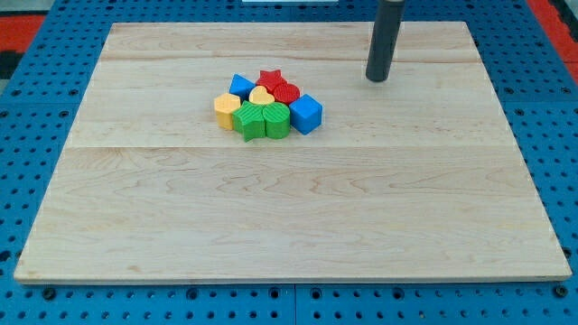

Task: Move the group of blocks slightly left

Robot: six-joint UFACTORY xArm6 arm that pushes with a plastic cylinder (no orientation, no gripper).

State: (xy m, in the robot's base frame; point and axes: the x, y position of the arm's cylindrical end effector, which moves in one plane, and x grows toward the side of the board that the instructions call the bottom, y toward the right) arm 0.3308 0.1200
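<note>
My tip [377,78] rests on the wooden board [289,217], touching nothing. Block cluster lies well apart toward the view's lower left: blue cube [306,114] nearest, then red star [270,78], green star [249,120], yellow hexagon [227,109].

Robotics lab test bench. Evidence: a pale wooden desk [289,208] lies on a blue perforated baseplate [36,54] with regularly spaced mounting holes; a dark rod [385,41] hangs over it; small coloured blocks [266,104] are clustered together on it.
</note>
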